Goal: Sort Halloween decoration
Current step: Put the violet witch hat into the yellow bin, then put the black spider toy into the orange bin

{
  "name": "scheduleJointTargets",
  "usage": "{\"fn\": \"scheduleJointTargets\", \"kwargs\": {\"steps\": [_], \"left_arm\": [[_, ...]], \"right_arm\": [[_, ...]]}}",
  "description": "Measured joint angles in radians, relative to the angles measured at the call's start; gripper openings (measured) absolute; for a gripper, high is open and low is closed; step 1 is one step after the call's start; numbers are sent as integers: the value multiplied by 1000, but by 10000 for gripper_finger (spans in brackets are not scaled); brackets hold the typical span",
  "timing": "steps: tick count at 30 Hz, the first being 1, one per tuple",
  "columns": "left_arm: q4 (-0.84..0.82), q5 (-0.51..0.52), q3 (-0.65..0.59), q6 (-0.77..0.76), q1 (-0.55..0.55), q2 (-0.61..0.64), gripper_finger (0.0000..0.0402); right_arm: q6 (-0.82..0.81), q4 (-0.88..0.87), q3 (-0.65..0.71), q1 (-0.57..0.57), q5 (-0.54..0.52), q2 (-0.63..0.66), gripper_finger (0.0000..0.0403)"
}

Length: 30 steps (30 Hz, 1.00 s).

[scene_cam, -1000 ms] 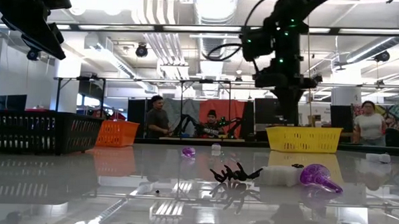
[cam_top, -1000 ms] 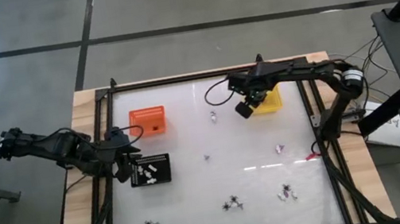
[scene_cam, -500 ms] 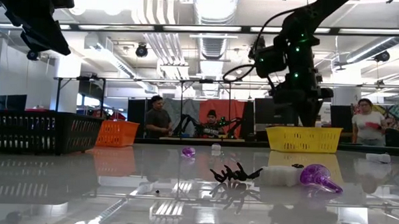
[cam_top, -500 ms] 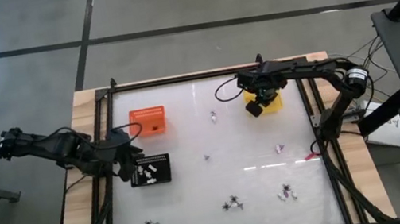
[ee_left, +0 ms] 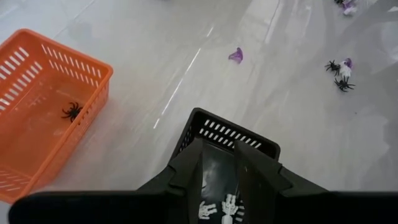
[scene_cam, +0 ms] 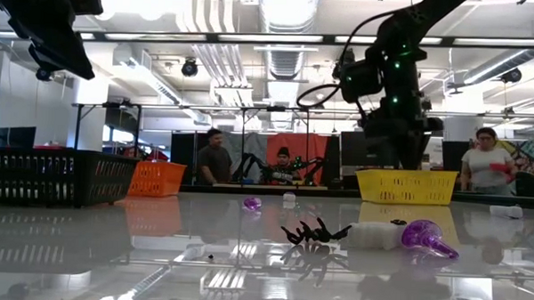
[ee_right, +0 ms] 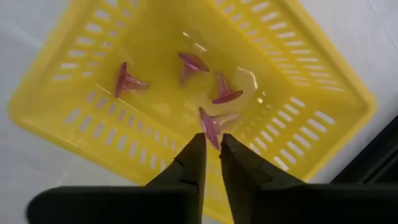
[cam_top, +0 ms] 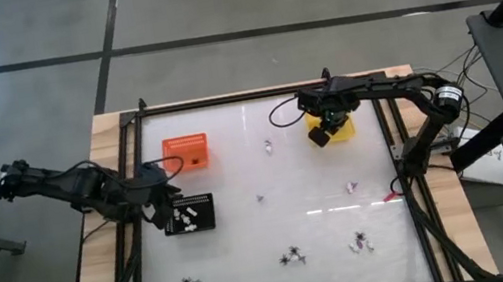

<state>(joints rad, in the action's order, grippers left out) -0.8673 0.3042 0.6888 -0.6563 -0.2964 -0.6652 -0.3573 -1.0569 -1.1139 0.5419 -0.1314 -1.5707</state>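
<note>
White tabletop – right gripper point(ee_right: 210, 144) over yellow tray point(ee_right: 74, 118), jaws narrowly parted – purple trinket point(ee_right: 211, 124) at tips

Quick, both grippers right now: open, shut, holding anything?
Left gripper: over the black tray, fingers a little apart, holding nothing visible.
Right gripper: above the yellow tray, a purple trinket at its fingertips; release or grip cannot be told.

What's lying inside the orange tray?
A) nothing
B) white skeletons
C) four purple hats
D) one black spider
D: the left wrist view shows a single black spider on the floor of the orange tray, with nothing else in it.
</note>
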Motion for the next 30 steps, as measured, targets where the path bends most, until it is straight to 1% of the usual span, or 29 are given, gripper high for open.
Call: {"fn": "scheduleJointTargets", "kwargs": {"steps": [6,12,16,23,26,30], "left_arm": [[-1,0,0,0,0,-24,75],[-1,-14,0,0,0,-47,75],[0,-96,0,-18,0,-57,75],[-2,-321,0,-63,-15,-80,75],[-16,-372,0,-62,-45,-100,75],[-16,-394,0,-84,-103,-131,75]], "right_arm": [[9,0,-28,0,0,0,92],[-3,-30,-73,-1,0,0,111],[-43,-82,-120,-4,1,0,114],[-49,-120,-208,-35,4,14,112],[-51,-118,-247,-40,4,14,116],[-51,-119,-289,-40,4,14,116]]}}
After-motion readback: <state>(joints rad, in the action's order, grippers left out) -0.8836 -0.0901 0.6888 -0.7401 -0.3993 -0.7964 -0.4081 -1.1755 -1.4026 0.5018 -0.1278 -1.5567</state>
